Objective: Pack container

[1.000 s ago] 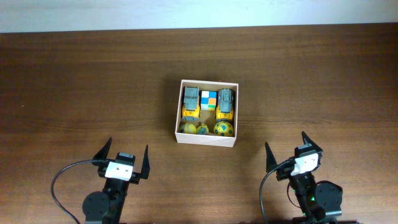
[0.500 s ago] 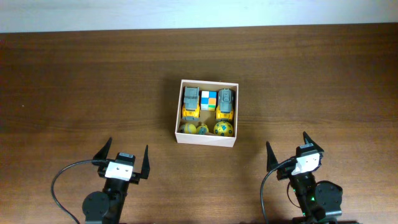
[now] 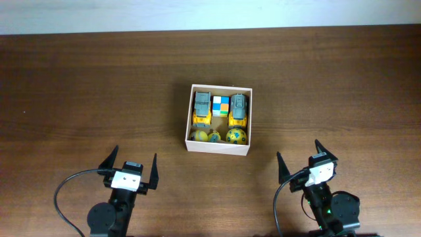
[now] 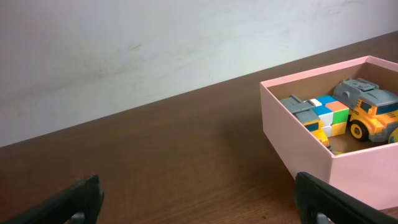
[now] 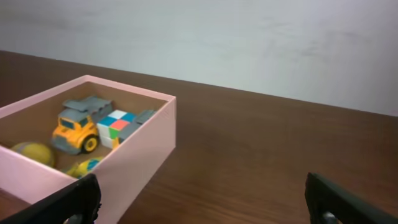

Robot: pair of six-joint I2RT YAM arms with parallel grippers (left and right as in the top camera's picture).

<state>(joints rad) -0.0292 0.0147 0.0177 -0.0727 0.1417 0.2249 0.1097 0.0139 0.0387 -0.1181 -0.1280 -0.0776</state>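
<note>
1. Nearest the robot, the left jaws stand wide apart and hold nothing, their dark fingers (image 4: 81, 199) showing at the bottom corners of the left wrist view. The right jaws are spread just as wide and are also empty.
2. Both sets hang over the dark brown wooden bench (image 3: 79, 92), well apart from the load.
3. Farther out, at mid-bench between the two arms, sits the square, shallow pink-walled cardboard container (image 3: 217, 147), open-topped, with no lid in view.
4. Three yellow balls (image 3: 214, 137) line its near wall inside. Behind them are two yellow-and-grey toy trucks (image 3: 202, 108) with a multi-coloured cube (image 3: 220, 105) between them.
5. Handling, as a judgement: the thin card looks light yet pliable, so a hard squeeze would likely buckle a wall, and the loose toys may roll if it is tipped.
6. The soundest hold is probably a pinch over a side wall's rim near a corner, where the card is stiffest, or a flat push along the bench.
</note>
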